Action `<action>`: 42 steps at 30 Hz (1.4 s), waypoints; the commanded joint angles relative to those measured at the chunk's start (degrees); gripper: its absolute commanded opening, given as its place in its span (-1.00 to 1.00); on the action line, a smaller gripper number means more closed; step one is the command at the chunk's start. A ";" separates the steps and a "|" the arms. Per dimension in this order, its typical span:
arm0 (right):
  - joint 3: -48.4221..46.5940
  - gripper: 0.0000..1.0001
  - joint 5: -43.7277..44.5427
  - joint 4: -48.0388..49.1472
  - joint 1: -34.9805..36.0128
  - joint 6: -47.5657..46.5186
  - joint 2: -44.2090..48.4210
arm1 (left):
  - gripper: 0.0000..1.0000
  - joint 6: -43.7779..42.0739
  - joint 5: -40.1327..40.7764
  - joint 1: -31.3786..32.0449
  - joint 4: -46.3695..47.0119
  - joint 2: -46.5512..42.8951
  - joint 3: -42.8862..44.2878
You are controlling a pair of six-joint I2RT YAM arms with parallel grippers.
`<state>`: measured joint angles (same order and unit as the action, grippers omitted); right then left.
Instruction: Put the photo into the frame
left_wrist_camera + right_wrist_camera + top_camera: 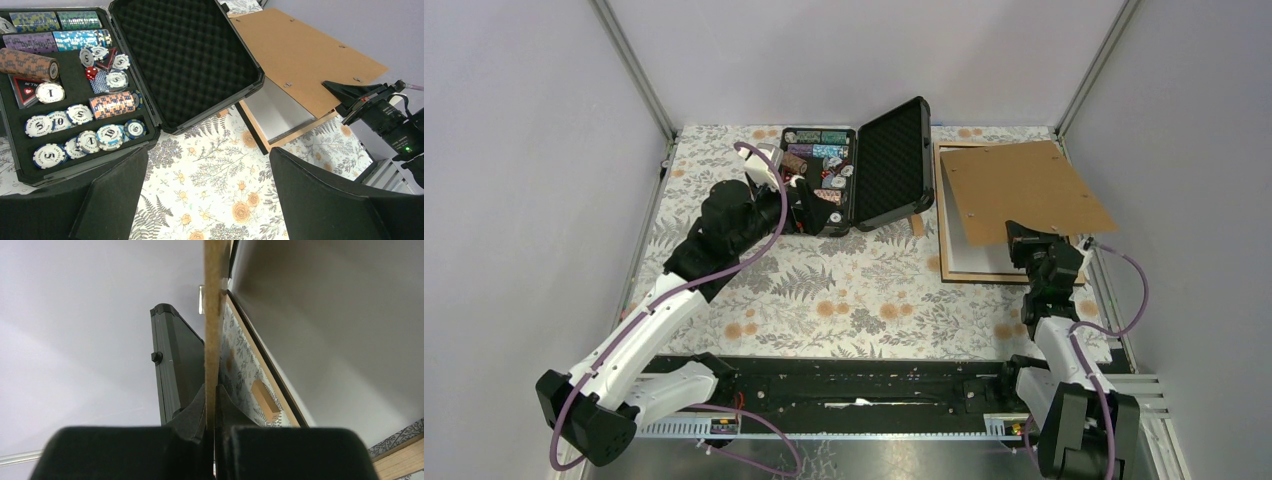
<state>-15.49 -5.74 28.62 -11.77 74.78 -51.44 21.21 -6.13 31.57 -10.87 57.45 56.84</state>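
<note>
Pressed together at the bottom of the right wrist view, the right tool point(210, 405) pinched the near edge of the brown board point(212, 315), which ran away from the lens edge-on. From above, that board point(1024, 190) hung tilted over the frame point(964, 272), which lay flat at the far right of the counter point(844, 290). Its near side was raised, and its right corner reached past the frame's right side. A pale sheet point(979, 255) lay inside the frame beneath it. It may have been the photo's back, but no printed side showed, so I could not tell. The left tool point(210, 200) hung spread wide and empty over the counter, just in front of the open case point(190, 65) of chips point(107, 137). As I judged it, the grip was the weak point. A thin, wide board held by one edge could pivot or slip between the pads and drop onto the sheet below. The case lid stood just beside the frame's left side, so a swing leftward could knock the board against it. Lowered askew, the board would likely ride on the wooden rim rather than seat inside it. The small clips point(287, 84) on it might also catch there.
</note>
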 commanded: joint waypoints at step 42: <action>7.24 -0.77 7.49 42.07 6.10 9.01 -28.59 | 0.91 -0.73 0.04 -0.46 2.60 0.59 -0.32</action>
<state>-7.07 -0.56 62.33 -7.44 83.48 -77.19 21.17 -6.17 31.40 -10.83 58.26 56.58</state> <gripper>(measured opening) 0.060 0.955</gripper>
